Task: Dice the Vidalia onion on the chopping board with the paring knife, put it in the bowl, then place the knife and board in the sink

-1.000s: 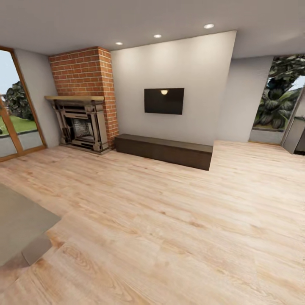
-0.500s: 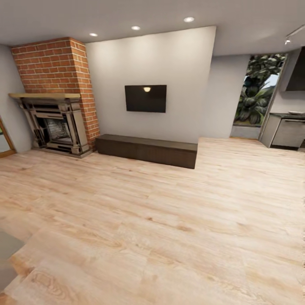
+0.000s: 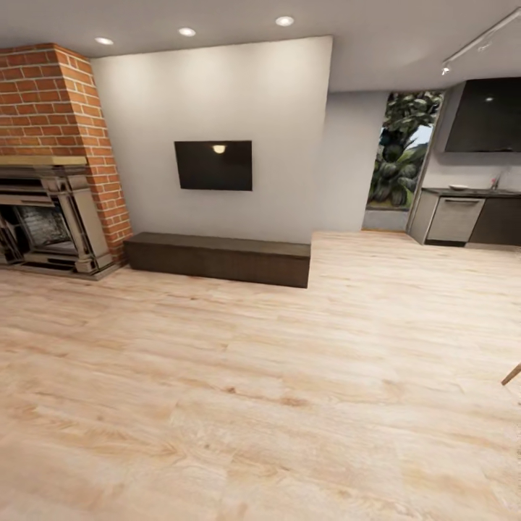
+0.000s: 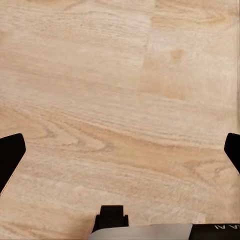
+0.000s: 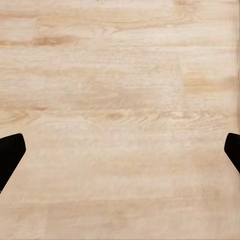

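Nearest of all, both arms hang over bare wooden floor (image 4: 120,100). The left pincer (image 4: 120,150) is released, its two dark fingertips standing far apart with nothing but floorboards between them. The right pincer (image 5: 120,150) is the same: spread wide and carrying nothing.

From the head camera, pale planks run across the room. Midway back, a long, low dark bench (image 3: 217,258) sits against a grey wall, with a flat black screen (image 3: 213,165) mounted above it. At the left is a brick fireplace (image 3: 51,166) with a metal surround. At the right edge a thin wooden leg (image 3: 512,374) pokes in; what it belongs to cannot be told.

Farthest off, at the right, the kitchen opens beyond a window full of foliage. There a dark countertop (image 3: 470,192) tops grey cabinets, with a black hood above. A small pale shape rests on it and something thin rises at its far end, perhaps a faucet, but both are too small to name. The onion, board, knife, bowl and sink cannot be made out.

By my reading, no step of the task has begun: the robot is in the living room, well apart from the kitchen, with everything from fetching the onion onward left to do.
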{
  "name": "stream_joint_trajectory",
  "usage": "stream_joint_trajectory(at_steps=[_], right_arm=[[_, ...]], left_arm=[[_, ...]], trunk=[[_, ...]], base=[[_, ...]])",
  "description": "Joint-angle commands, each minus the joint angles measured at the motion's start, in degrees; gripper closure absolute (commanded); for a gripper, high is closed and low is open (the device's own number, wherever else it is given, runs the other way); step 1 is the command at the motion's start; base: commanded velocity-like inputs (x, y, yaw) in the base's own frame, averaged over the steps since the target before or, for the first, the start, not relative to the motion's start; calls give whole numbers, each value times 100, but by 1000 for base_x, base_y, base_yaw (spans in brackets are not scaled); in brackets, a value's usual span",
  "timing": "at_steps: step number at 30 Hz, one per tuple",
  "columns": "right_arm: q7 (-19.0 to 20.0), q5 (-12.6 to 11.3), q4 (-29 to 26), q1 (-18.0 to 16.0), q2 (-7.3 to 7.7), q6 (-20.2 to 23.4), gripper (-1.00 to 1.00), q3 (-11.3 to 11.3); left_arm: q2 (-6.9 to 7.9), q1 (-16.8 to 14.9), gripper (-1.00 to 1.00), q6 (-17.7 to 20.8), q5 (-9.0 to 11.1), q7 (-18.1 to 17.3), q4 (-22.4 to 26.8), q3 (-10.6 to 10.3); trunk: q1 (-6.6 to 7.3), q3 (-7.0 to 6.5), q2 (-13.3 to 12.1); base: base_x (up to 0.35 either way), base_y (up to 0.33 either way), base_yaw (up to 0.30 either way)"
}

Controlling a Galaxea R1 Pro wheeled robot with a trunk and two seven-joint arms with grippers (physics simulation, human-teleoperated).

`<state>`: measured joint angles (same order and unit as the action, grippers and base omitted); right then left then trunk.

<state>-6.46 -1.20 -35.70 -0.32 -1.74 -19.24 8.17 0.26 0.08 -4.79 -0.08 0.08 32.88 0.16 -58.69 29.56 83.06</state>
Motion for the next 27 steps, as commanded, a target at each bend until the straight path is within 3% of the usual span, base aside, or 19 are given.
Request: stream_joint_trajectory(at_steps=[1,27], right_arm=[[4,-12,2,-3,-5,-18,-100,14],[4,-12,1,-3,-2,-18,-100,18]], left_arm=[[1,1,-100,-13,-1,1,5,1],[24,1,-100,-13,-1,1,17,10]], trunk=[[-4,9,2],[-4,117,2]], base=[[345,0,-254],[345,0,-266]])
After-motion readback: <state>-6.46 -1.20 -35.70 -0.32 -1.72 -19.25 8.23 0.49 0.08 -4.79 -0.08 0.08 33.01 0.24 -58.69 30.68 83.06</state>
